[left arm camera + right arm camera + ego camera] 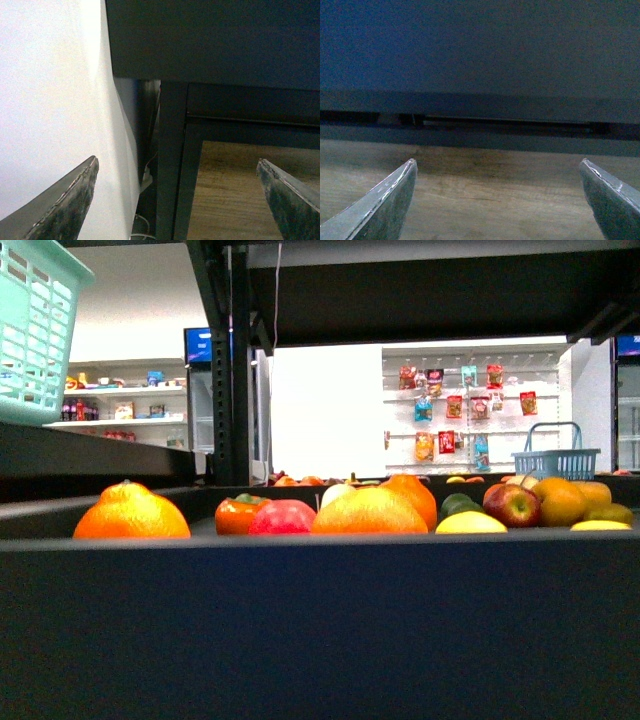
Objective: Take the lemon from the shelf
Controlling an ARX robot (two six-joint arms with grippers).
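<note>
In the front view, the lemon (470, 523), pale yellow, peeks over the front wall of the black shelf (320, 620) tray, right of centre, among other fruit. A second pale yellow fruit (600, 525) lies at the far right. Neither gripper shows in the front view. My left gripper (177, 165) is open and empty, low beside a black shelf post (172, 165), with a white wall (50, 100) on one side. My right gripper (497, 162) is open and empty over wooden floor (495, 200), facing the shelf's dark lower panel (480, 50).
Oranges (131, 512), a large yellow-orange fruit (369, 511), a red apple (513, 505) and a green lime (460, 504) share the tray. The shelf's upper tier (440, 290) hangs above. A mint basket (35, 330) sits at upper left, a blue basket (556, 461) behind.
</note>
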